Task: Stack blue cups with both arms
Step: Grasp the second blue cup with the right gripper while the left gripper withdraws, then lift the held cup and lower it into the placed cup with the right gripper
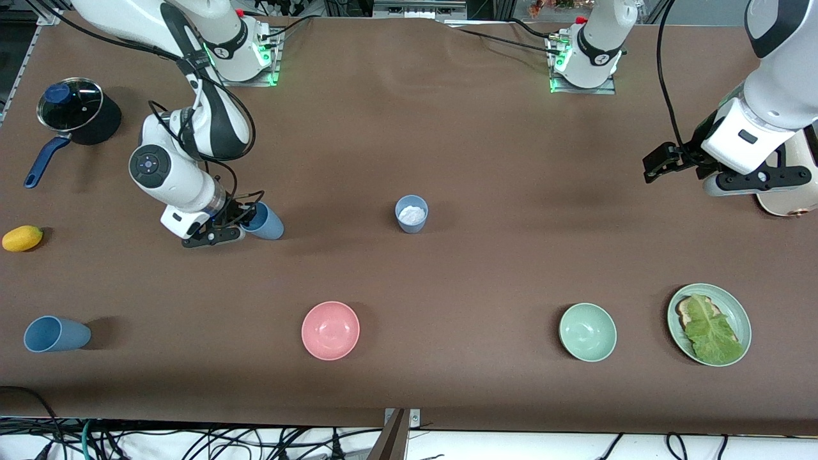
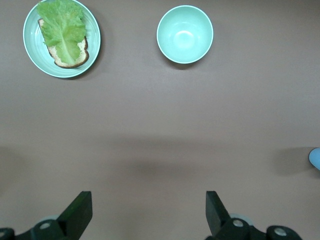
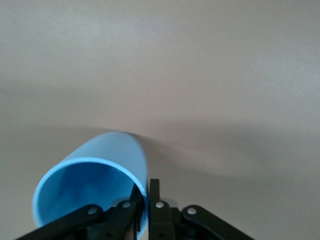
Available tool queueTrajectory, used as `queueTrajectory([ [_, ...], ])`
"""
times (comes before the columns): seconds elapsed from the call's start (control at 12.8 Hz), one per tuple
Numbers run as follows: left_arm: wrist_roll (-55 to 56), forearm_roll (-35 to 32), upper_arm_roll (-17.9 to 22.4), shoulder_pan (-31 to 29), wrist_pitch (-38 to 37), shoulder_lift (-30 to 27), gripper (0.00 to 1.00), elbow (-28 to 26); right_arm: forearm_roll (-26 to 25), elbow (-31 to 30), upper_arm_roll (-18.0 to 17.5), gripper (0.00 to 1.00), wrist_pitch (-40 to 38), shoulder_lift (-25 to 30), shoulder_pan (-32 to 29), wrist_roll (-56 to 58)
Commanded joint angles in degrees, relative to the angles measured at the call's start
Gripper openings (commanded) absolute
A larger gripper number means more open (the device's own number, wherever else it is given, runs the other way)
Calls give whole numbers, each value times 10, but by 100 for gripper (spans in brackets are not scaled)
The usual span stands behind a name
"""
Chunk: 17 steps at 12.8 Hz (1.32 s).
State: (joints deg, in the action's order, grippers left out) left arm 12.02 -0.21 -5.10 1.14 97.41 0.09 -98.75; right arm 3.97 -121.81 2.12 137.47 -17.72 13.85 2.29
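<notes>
table [image 1: 486,128]: brown | on it: three blue cups [image 1: 411,213], pink bowl [image 1: 330,329], green bowl [image 1: 587,331], plate [image 1: 709,324], pot [image 1: 77,112], lemon [image 1: 22,238]

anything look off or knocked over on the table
Yes: the blue cup near the front camera at the right arm's end lies on its side. The right claw is shut on the rim of another, tilted blue cup. The upright grey-blue cup holds something white.

Two white robot arms [image 1: 192,121] with black joint sections, black cables looped alongside. Round blue-buttoned black disc on right arm's wrist. Green lights glow at bases [image 1: 578,64], upper frame. Black two-finger grippers, silver screws on linkages.
</notes>
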Motion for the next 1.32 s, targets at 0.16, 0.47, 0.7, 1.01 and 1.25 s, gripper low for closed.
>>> queueTrajectory([
  [0.16,-7,-7,-1,0,-10,-4,100,0,0,54,-6,0,-53,-1,6,-34],
  [0.47,-7,-7,-1,0,-14,-5,100,0,1,146,-10,0,-171,-1,35,-111],
  [0.7,-7,-7,-1,1,-14,-4,100,2,13,198,-41,0,-220,-1,59,-197],
  [1.01,-6,-7,-1,3,-14,-4,100,3,40,249,-97,0,-226,-13,90,-342],
  [1.25,-5,-7,-1,4,-13,-4,100,3,29,345,-95,0,-276,-68,160,-447],
])
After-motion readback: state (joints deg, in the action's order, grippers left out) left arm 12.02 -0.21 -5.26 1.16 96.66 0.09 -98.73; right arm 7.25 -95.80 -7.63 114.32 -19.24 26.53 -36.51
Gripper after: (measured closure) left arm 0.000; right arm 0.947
